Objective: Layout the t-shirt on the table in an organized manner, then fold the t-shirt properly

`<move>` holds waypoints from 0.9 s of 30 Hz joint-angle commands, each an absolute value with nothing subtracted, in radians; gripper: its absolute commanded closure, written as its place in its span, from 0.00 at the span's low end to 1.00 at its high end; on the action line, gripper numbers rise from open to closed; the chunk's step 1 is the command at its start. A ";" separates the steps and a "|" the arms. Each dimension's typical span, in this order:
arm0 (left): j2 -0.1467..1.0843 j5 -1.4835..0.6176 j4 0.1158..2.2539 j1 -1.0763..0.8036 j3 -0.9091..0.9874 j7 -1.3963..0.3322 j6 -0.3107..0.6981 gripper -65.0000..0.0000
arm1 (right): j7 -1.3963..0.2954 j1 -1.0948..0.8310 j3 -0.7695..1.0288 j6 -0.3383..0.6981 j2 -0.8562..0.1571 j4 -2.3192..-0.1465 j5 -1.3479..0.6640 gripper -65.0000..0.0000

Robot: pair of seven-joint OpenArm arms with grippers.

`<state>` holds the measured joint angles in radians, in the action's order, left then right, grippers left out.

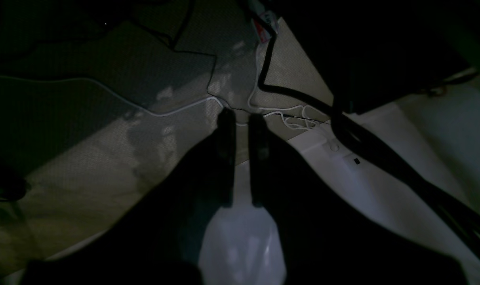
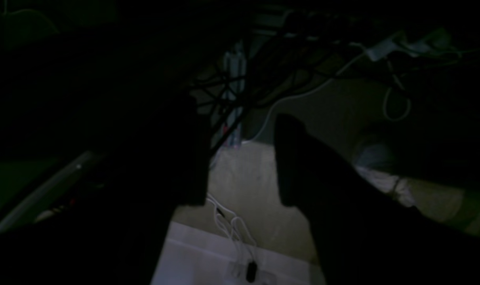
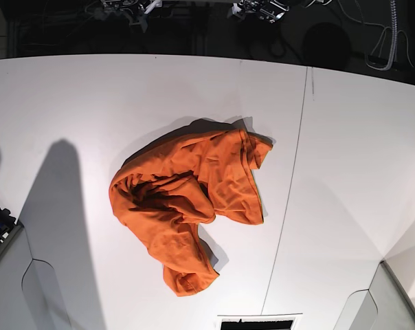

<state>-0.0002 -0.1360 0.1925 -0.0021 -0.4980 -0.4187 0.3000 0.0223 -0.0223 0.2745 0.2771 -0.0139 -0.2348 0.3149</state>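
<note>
The orange t-shirt (image 3: 194, 199) lies crumpled in a heap in the middle of the white table (image 3: 77, 96) in the base view, with one end trailing toward the near edge. Neither gripper shows in the base view. In the dark left wrist view my left gripper (image 1: 242, 118) is empty, its fingers close together with only a narrow slit, over the table's edge (image 1: 382, 190) and the floor. In the right wrist view my right gripper (image 2: 240, 130) is open and empty, also over a table edge (image 2: 208, 257). The t-shirt is out of both wrist views.
A thin dark seam (image 3: 290, 199) runs across the table right of the shirt. Cables (image 1: 287, 114) lie on the floor past the table's edge, and more cables (image 2: 232, 225) show in the right wrist view. Dark equipment (image 3: 262, 10) sits beyond the far edge.
</note>
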 commanded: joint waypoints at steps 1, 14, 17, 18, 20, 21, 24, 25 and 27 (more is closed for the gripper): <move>-0.002 -0.138 0.197 0.000 -0.497 -0.424 0.310 0.90 | 0.031 -0.026 0.273 0.292 -0.017 -0.241 0.315 0.60; -0.002 -0.138 0.197 -0.001 -0.497 -0.422 0.311 0.90 | 0.031 -0.031 0.273 0.348 -0.017 -0.241 0.315 0.60; -0.002 -0.138 0.197 -0.003 -0.497 -0.391 0.311 0.90 | 0.030 -0.031 0.273 0.348 -0.017 -0.241 0.315 0.78; -0.002 -0.138 0.197 -0.004 -0.497 -0.372 0.311 0.90 | 0.030 -0.031 0.273 0.348 -0.017 -0.241 0.315 0.83; -0.002 -0.137 0.197 -0.006 -0.497 -0.342 0.311 0.90 | 0.030 -0.031 0.273 0.348 -0.017 -0.241 0.315 0.85; -0.002 -0.137 0.197 -0.007 -0.497 -0.336 0.311 0.90 | 0.030 -0.031 0.273 0.348 -0.017 -0.241 0.315 0.85; -0.002 -0.137 0.197 -0.017 -0.497 -0.336 0.336 0.90 | 0.030 -0.031 0.273 0.357 -0.017 -0.241 0.315 0.85; 0.001 -0.137 0.197 -0.021 -0.497 -0.331 0.356 0.90 | 0.030 -0.031 0.273 0.386 -0.020 -0.241 0.315 0.85; 0.012 -0.138 0.197 -0.038 -0.497 -0.307 0.393 0.90 | 0.031 -0.038 0.273 0.467 -0.033 -0.243 0.305 0.85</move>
<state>0.0097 -0.1379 0.1951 -0.0315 -0.4980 -0.3000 0.3840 0.0254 -0.0334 0.2741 0.4564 -0.0280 -0.2378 0.3073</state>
